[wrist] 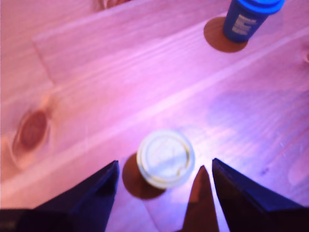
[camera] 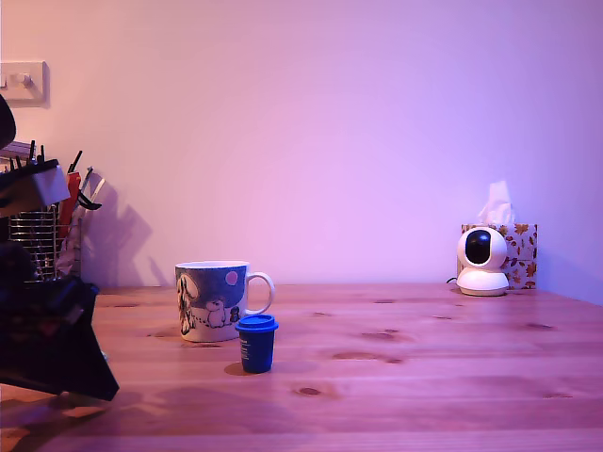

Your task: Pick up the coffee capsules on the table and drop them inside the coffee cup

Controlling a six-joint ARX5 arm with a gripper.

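Note:
In the wrist view a pale olive-green coffee capsule [wrist: 165, 158] stands on the wooden table [wrist: 96, 87], seen from above. My gripper [wrist: 165, 162] is open; its dark fingertips [wrist: 96, 193] flank the capsule with a gap on each side. The dark blue capsule [wrist: 251, 17] stands farther off and also shows in the exterior view as the blue capsule [camera: 256, 343], just in front of the white printed coffee cup [camera: 212, 301]. My dark arm [camera: 47, 339] fills the exterior view's left and hides the green capsule there.
A wire-mesh pen holder [camera: 38, 240] stands behind my arm at the exterior view's left. A small white camera [camera: 482, 262] and a tissue box [camera: 516, 247] sit at the far right by the wall. A dark knot [wrist: 31, 130] marks the wood near the gripper.

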